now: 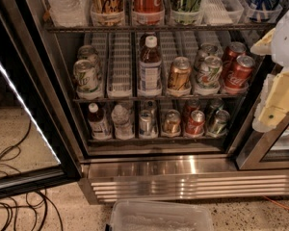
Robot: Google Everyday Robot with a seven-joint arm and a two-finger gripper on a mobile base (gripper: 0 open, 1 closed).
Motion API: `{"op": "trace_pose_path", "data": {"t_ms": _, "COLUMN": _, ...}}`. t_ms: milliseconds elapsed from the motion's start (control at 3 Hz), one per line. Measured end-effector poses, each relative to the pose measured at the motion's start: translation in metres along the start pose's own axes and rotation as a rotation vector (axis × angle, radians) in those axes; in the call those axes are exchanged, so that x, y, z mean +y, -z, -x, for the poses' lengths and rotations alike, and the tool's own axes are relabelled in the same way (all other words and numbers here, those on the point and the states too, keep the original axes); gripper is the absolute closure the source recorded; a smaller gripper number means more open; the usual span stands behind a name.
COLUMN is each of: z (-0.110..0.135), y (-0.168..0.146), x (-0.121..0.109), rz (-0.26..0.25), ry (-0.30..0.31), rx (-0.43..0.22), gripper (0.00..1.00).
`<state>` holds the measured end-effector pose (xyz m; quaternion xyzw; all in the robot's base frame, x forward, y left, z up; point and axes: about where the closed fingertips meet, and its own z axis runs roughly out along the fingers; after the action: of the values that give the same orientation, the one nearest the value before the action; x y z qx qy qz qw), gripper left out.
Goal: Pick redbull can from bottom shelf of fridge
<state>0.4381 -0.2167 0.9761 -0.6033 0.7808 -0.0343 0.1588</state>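
The fridge (62,81) stands open in front of me, and its ribbed steel base panel (183,183) is below. The bottom shelf (159,139) holds two small bottles on the left, then a row of short cans. The redbull can (146,122), slim and silver with a silver top, stands in the lane just right of the bottles. A gold can (172,122) is next to it, then a red can (195,122) and a greenish can (217,121). My gripper (275,81), white and cream, hangs at the right edge. It is level with the middle shelf, well right of and above the redbull can.
The glass door (19,109) is swung open on the left. The middle shelf (159,98) holds red Coke cans, other cans and a tall brown bottle (149,66). A clear plastic bin (161,216) sits on the floor below the base panel. Black cables (14,201) lie at the lower left.
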Motion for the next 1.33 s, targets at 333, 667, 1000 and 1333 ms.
{"op": "trace_pose_path", "data": {"t_ms": 333, "z": 0.000, "y": 0.000, "x": 0.000, "rz": 0.000, "ry": 0.000, "rx": 0.000, "gripper": 0.00}}
{"op": "trace_pose_path", "data": {"t_ms": 667, "z": 0.005, "y": -0.005, "x": 0.000, "rz": -0.008, "ry": -0.007, "rx": -0.023, "gripper": 0.00}}
{"op": "trace_pose_path", "data": {"t_ms": 1000, "z": 0.023, "y": -0.036, "x": 0.020, "rz": 0.013, "ry": -0.099, "rx": -0.104, "gripper": 0.00}}
{"op": "trace_pose_path", "data": {"t_ms": 1333, "z": 0.040, "y": -0.094, "x": 0.045, "rz": 0.060, "ry": -0.215, "rx": -0.189, "gripper": 0.00}}
